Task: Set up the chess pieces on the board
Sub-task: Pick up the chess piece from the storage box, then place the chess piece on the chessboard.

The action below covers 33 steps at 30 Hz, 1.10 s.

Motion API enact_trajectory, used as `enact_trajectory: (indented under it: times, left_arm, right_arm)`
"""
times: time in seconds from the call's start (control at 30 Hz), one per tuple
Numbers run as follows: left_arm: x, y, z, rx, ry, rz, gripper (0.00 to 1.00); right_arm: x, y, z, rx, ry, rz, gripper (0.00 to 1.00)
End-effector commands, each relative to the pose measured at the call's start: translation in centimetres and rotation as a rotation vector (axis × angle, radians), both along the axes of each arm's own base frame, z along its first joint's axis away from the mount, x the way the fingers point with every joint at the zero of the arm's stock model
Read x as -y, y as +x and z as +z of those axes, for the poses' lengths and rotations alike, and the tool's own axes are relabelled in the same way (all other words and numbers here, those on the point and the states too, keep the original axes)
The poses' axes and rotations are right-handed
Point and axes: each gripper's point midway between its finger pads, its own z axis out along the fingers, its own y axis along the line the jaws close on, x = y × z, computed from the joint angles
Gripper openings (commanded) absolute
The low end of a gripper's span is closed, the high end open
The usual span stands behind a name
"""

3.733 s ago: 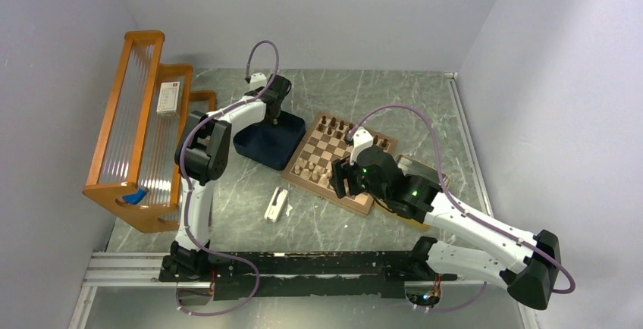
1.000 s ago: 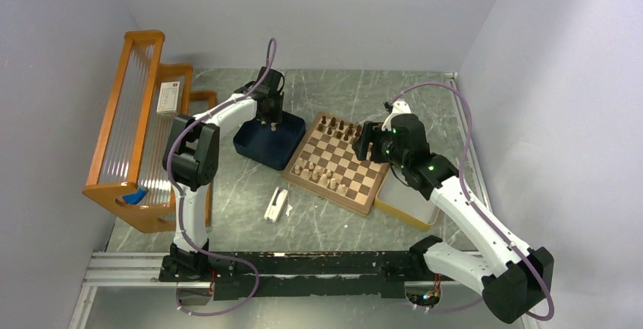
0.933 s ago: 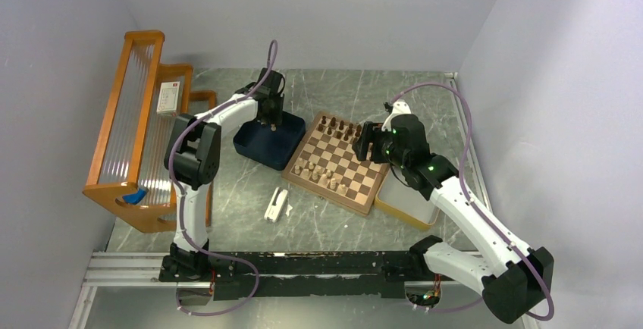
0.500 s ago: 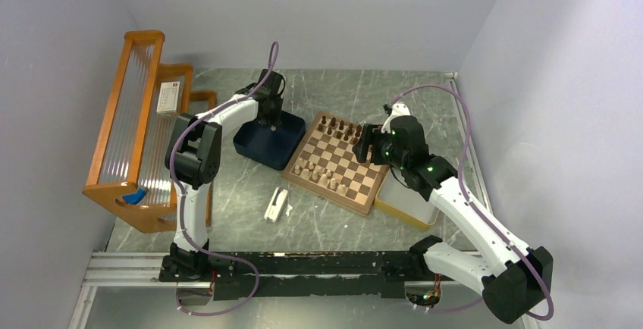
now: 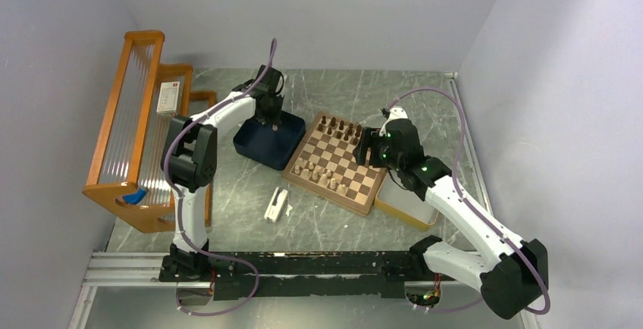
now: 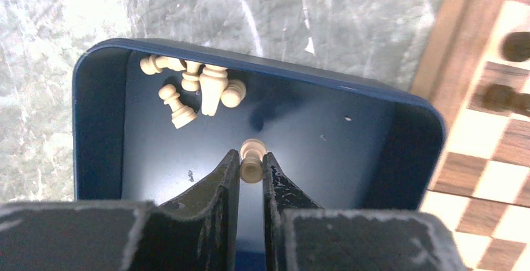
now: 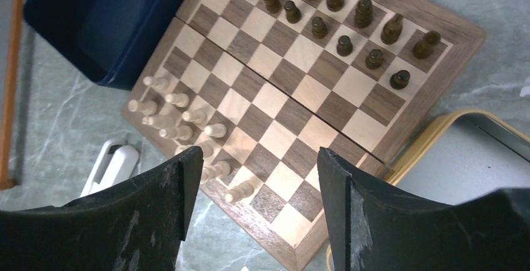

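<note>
Left end effector (image 6: 251, 166) is down inside the blue tray (image 6: 100, 127), its jaws pinched to a narrow gap on a pale pawn (image 6: 251, 153). Pawn's long axis runs in line with the fingers, rounded head pointing back toward the wrist. Whether it is clear of the tray floor, I can't tell. A little heap of loose pale pieces (image 6: 200, 87) lies tumbled on its sides in the tray's far left corner.

Over to the right end effector (image 7: 256, 171): jaws spread wide, gripping nothing, hanging above the board (image 7: 278, 138). The board sits mid-surface, turned at an angle between the blue tray and the yellow-rimmed tray (image 7: 400, 158). Dark pieces (image 7: 344, 45) stand in two rows along its far edge, and pale ones cluster at the opposite side.

Writing? Only a white box (image 5: 168, 97) on the wooden rack (image 5: 125, 117), print too small to read.
</note>
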Motion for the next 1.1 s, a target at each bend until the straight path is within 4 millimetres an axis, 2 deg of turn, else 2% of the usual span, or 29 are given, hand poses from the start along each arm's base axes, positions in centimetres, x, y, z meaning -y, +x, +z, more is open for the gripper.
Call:
enact_trajectory:
  times: [0.0,0.17,0.27,0.5,0.67,0.83,0.93,1.07]
  left_arm:
    - [2.0,-0.1,6.5,0.088,-0.1,-0.089,0.12]
    - [3.4,-1.8,9.5,0.131,-0.143,-0.159,0.12]
    - [4.7,-3.3,11.4,0.155,-0.161,-0.213,0.12]
    - [9.3,-8.7,14.4,0.165,-0.205,-0.374,0.12]
    - [13.4,-13.6,14.8,0.145,-0.276,-0.476,0.12]
    - [16.8,-17.7,15.4,0.15,-0.293,-0.555,0.12]
    - [19.2,-20.2,15.5,0.155,-0.3,-0.597,0.12]
    - [21.7,-22.5,14.9,0.164,-0.28,-0.622,0.12]
  right_arm:
    - [1.3,1.2,-1.8,-0.022,-0.03,-0.109,0.72]
    - [2.0,2.4,-3.2,-0.059,-0.024,-0.179,0.72]
    - [2.7,3.9,-3.4,-0.07,-0.013,-0.221,0.72]
    - [5.8,8.1,-3.3,-0.085,0.091,-0.337,0.73]
    - [7.7,9.6,-4.3,-0.132,0.124,-0.398,0.74]
    - [10.5,10.3,-4.7,-0.129,0.109,-0.49,0.74]
    - [11.7,10.1,-4.5,-0.125,0.117,-0.527,0.74]
    - [12.1,9.5,-4.3,-0.112,0.129,-0.538,0.74]
